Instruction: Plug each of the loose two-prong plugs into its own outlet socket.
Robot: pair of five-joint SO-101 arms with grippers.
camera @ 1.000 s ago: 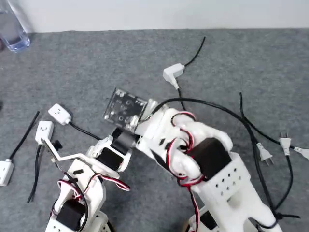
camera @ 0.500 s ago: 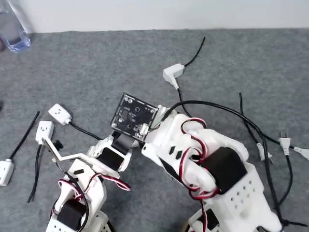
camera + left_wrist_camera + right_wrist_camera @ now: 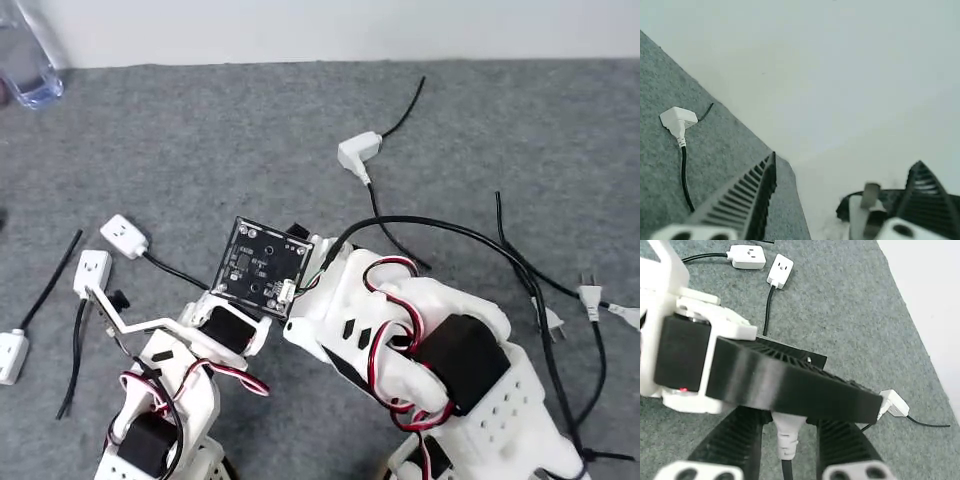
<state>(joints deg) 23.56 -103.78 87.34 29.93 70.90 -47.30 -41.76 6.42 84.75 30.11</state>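
In the right wrist view my right gripper (image 3: pixel 788 426) is shut on a white two-prong plug (image 3: pixel 787 441) with a black cable; its front end is hidden behind the left arm's black finger (image 3: pixel 790 385), which crosses just in front. My left gripper (image 3: pixel 840 200) stands open, its fingers wide apart, with the plug (image 3: pixel 862 207) and one metal prong close to one finger. From above, the right wrist's camera board (image 3: pixel 260 265) covers both grippers. White outlet sockets lie on the grey carpet: two (image 3: pixel 123 235) (image 3: pixel 92 270) at the left, and one (image 3: pixel 360 152) farther back.
Three loose plugs (image 3: pixel 590 295) (image 3: pixel 548 318) lie at the right among black cables (image 3: pixel 520 270). Another socket (image 3: pixel 10 355) sits at the left edge, and a clear bottle (image 3: pixel 25 60) stands in the back left corner. A white wall borders the far side.
The right arm has drawn back toward the near edge and slightly left, carrying the plug and its cable closer to the left arm. The left arm has kept still.
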